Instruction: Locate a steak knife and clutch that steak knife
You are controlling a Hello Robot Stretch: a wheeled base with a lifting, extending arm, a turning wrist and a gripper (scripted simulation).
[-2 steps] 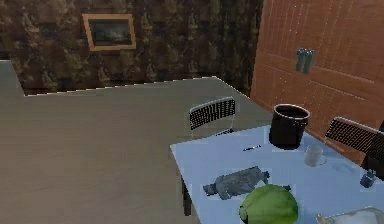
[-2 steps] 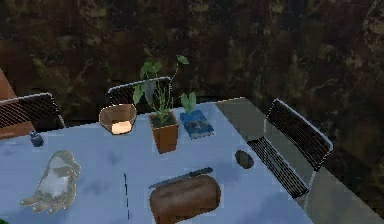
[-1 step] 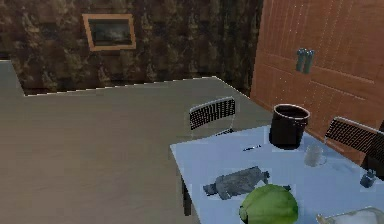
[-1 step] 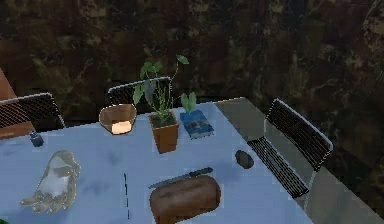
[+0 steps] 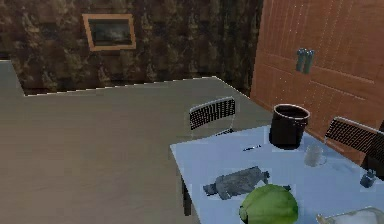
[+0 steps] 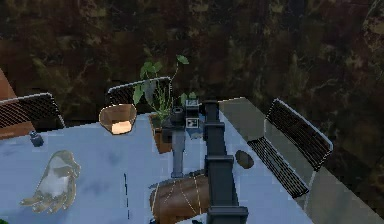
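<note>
A thin dark sliver (image 6: 125, 187) lies on the light blue table (image 6: 100, 160) in the arm side view, left of the arm; it is too small to name as a knife. A similar thin dark sliver (image 5: 252, 148) lies on the table (image 5: 200, 155) in the forward view, left of a dark pot. The dark arm (image 6: 222, 175) rises from the bottom edge over the table. The gripper (image 6: 183, 112) stands at its far end, in front of a potted plant (image 6: 158, 95). I cannot tell whether it holds anything.
On the table are a brown bowl (image 6: 120, 119), a pale figure (image 6: 58, 180), a brown loaf-like thing (image 6: 180, 196), a dark pot (image 5: 289, 126), a glass (image 5: 316, 153), a grey object (image 5: 237, 183) and a green round thing (image 5: 269, 205). Wire chairs (image 6: 290, 145) (image 5: 212, 114) ring it. Open floor (image 5: 90, 150) lies left.
</note>
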